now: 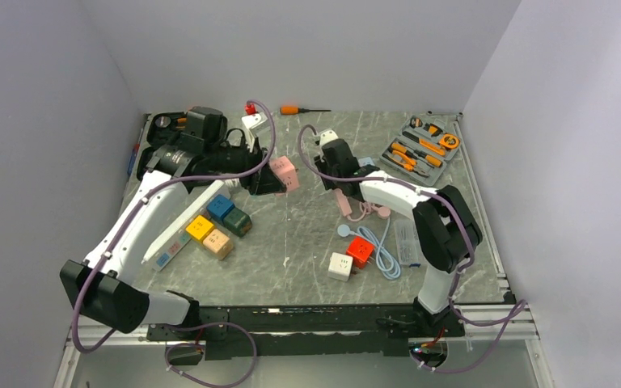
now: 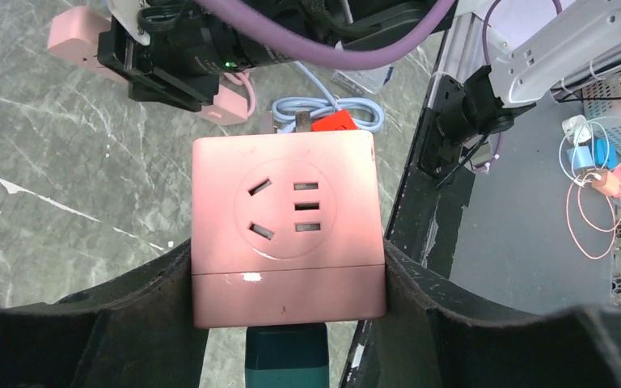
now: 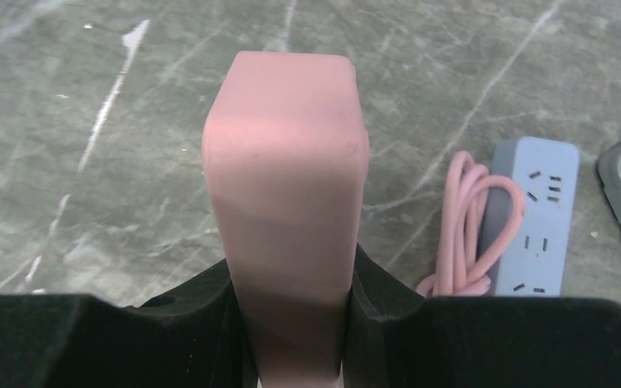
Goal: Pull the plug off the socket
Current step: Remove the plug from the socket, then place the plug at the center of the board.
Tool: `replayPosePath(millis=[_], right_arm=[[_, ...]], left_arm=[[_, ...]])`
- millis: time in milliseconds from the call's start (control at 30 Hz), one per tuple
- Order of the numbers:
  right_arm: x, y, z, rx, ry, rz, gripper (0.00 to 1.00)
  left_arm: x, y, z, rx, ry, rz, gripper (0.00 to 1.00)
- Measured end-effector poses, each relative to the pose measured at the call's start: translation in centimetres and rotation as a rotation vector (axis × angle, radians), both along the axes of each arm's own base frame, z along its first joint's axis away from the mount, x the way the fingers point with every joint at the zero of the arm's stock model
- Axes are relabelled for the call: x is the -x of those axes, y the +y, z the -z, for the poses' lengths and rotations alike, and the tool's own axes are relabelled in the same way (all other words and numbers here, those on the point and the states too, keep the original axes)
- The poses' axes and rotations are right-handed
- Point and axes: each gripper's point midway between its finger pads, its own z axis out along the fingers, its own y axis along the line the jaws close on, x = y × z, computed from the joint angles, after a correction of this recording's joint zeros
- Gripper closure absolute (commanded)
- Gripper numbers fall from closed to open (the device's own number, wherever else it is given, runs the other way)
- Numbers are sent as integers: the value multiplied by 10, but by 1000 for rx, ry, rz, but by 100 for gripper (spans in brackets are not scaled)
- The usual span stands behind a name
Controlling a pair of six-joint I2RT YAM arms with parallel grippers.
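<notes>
Right gripper (image 3: 291, 283) is clamped half-closed on the pink power strip (image 3: 287, 145), its long axis running straight out ahead of the fingers. Left gripper (image 2: 287, 271), fairly wide, squeezes the pink cube plug (image 2: 287, 218) by its sides. Prongs (image 2: 279, 121) point away, towards the strip just beyond, apparently clear of it.

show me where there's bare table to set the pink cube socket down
Barest: the middle strip between the coloured cubes and the white cube. Also the back edge between screwdriver and tool tray. Crowded: back left by the black case, and right around the blue cable.
</notes>
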Motion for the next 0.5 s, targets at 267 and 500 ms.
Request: replayPosePath(millis=[267,500], right_arm=[[-16,44,-2,-58,87,-112,100],[-21,54,67,-67,271,-102,75]], left_arm=[[-2,8,23,-23,47,-22,100],[2,16,60,-91,92,-30,100]])
